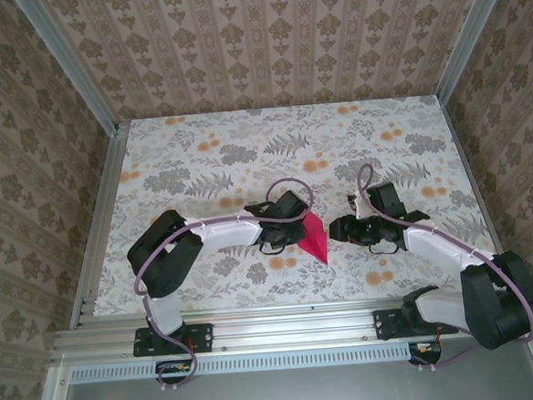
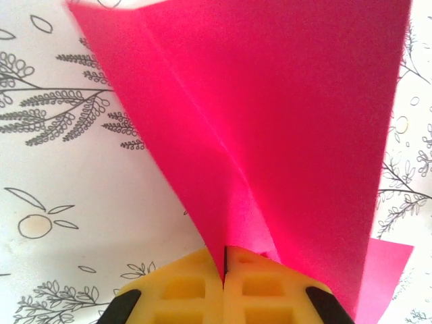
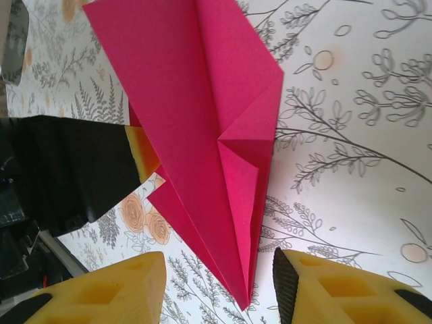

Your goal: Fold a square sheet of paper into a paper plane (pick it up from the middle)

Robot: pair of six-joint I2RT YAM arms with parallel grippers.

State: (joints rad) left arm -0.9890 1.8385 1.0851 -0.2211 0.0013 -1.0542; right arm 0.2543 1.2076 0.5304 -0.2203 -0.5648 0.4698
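Pinched between the pressed-together fingers of the left claw (image 2: 225,283): folded magenta paper plane (image 1: 315,238), creased down its centre, pointed tip toward the near edge, at the middle of the floral surface (image 1: 245,156). Just to its right, facing it, fingers spread and gripping nothing: right claw (image 1: 342,229).
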